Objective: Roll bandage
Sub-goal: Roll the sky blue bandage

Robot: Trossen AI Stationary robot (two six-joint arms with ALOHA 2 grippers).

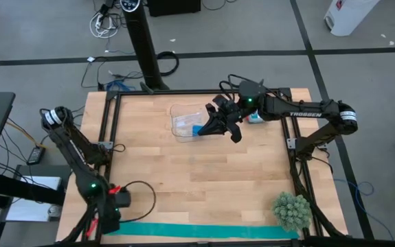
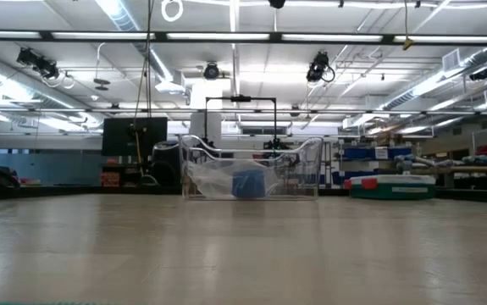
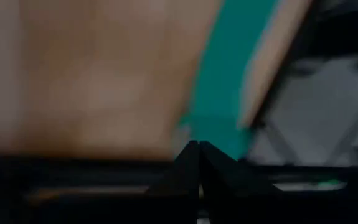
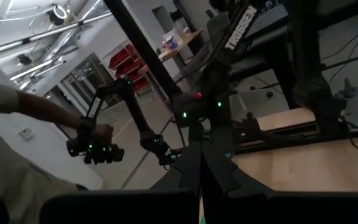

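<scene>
The long teal-green fabric bandage (image 1: 204, 231) lies flat, unrolled, along the worktop's (image 1: 204, 171) near edge; left pincer (image 1: 108, 225) moves, closed and empty, above its left end, right pincer (image 1: 219, 128) closed, empty.

The bandage (image 1: 204, 231) is a long, narrow teal-green ribbon lying flat and unrolled along the table's near edge, running from the left corner almost to the right one. In the left wrist view its end (image 3: 219, 134) seems to sit below the closed fingertips, though the view is blurred.
</scene>
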